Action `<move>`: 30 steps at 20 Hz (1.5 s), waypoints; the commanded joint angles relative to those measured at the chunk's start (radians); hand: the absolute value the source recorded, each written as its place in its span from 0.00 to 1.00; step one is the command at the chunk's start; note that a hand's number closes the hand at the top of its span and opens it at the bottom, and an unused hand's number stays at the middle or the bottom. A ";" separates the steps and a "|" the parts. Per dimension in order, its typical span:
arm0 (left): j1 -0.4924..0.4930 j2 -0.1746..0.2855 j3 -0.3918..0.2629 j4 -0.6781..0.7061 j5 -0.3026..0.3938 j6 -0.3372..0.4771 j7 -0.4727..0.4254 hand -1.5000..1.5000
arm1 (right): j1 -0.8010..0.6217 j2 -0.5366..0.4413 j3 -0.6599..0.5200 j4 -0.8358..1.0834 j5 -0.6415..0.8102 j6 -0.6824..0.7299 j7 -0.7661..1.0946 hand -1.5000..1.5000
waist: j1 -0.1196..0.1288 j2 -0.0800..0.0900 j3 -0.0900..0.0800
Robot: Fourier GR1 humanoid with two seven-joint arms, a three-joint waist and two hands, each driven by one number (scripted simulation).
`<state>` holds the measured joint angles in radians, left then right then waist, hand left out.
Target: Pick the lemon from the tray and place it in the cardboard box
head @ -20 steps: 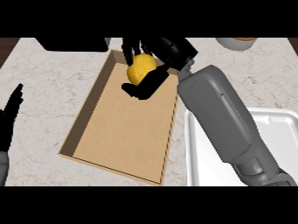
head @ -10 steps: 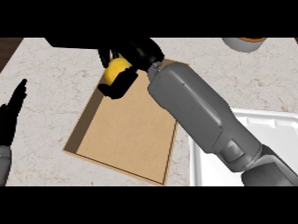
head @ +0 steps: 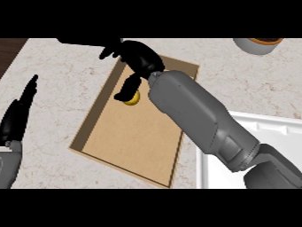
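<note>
The yellow lemon point(head: 133, 99) lies on the floor of the cardboard box point(head: 132, 142), near the box's far end. My right hand point(head: 140, 56) hovers over that far end with its fingers spread apart. One dark finger point(head: 128, 86) reaches down to the lemon and hides its left part. The hand is open and does not curl round the fruit. My right forearm point(head: 195, 117) crosses the box's right wall. The white tray point(head: 280, 135) sits at the lower right, partly under the arm. At the left edge my left hand point(head: 17, 116) rests open, fingers up.
A grey pot with an orange rim point(head: 260, 44) stands at the back right. A dark object point(head: 87, 41) lies behind the box at the counter's far edge. Dark wood floor shows past the counter's left side.
The right hand has spread its fingers, and the lemon it carried now lies on the box's floor below it. The left hand has stayed put.
</note>
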<state>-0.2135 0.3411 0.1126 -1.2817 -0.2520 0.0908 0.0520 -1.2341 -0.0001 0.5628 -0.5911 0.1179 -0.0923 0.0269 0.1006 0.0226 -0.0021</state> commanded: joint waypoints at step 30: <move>0.083 -0.019 0.036 -0.033 -0.013 0.028 -0.027 0.50 | 0.000 -0.332 -0.331 0.349 -0.386 0.210 -0.549 0.00 | -0.059 -0.005 0.003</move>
<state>-0.1542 0.3564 0.1672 -1.3123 -0.2367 0.0807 0.0508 -1.2472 -0.2659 0.2558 -0.2995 -0.2772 0.0573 -0.4598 0.0400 0.0168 0.0005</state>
